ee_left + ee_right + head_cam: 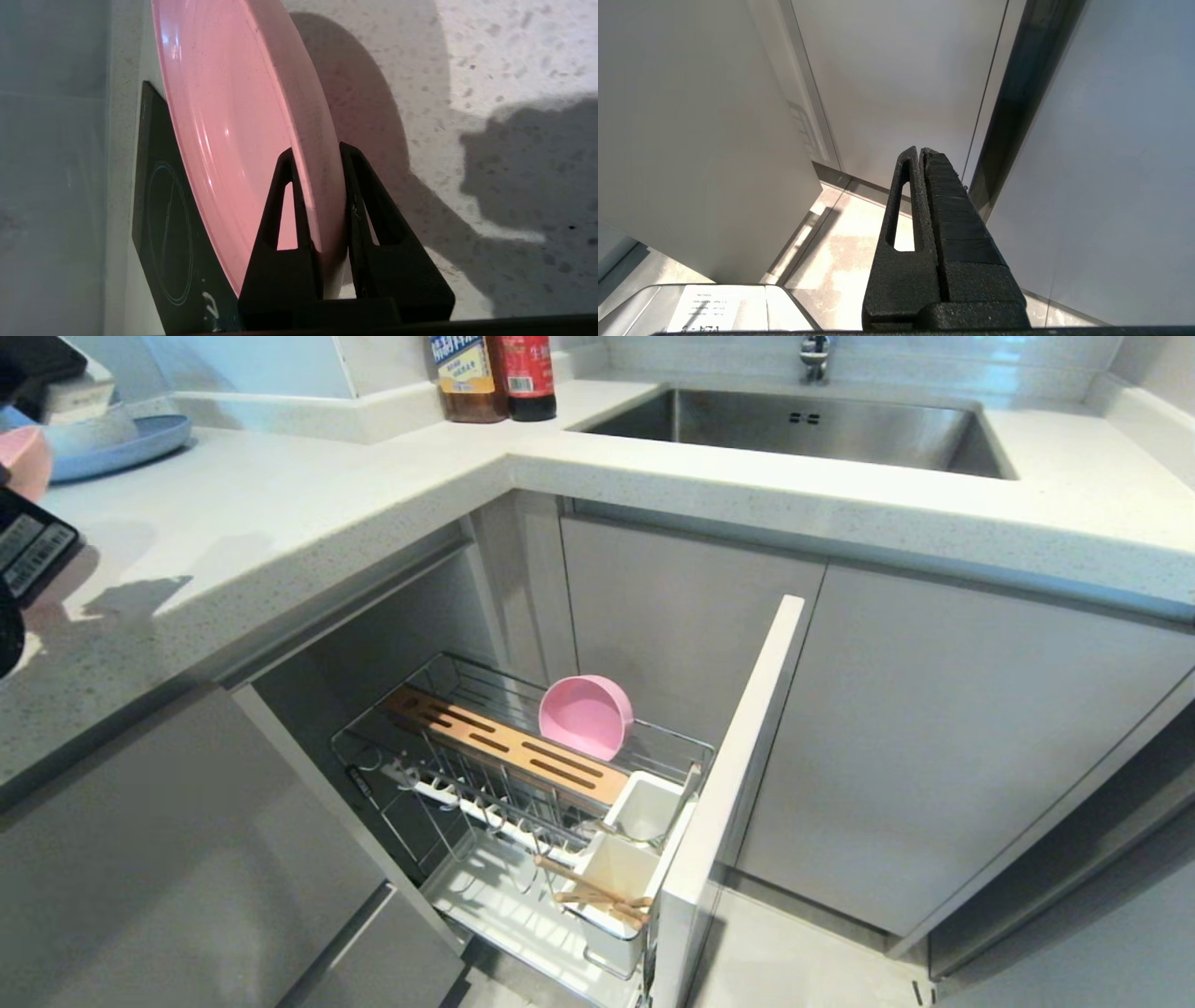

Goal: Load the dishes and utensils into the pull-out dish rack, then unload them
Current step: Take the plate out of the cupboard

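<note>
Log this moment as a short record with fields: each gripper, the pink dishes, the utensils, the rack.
left gripper: fingers shut on the pink plate rim, plate on edge above the countertop
right gripper: shut, empty, parked low by the cabinet fronts
pink bowl: on edge in the pull-out dish rack
chopsticks: in the front white utensil cup
fork: not seen
rack state: pulled out

The pull-out dish rack (523,784) stands drawn out below the counter (280,532). A pink bowl (586,714) sits on edge beside its wooden strip (504,745), and chopsticks (597,891) poke from a white cup (611,877).
</note>
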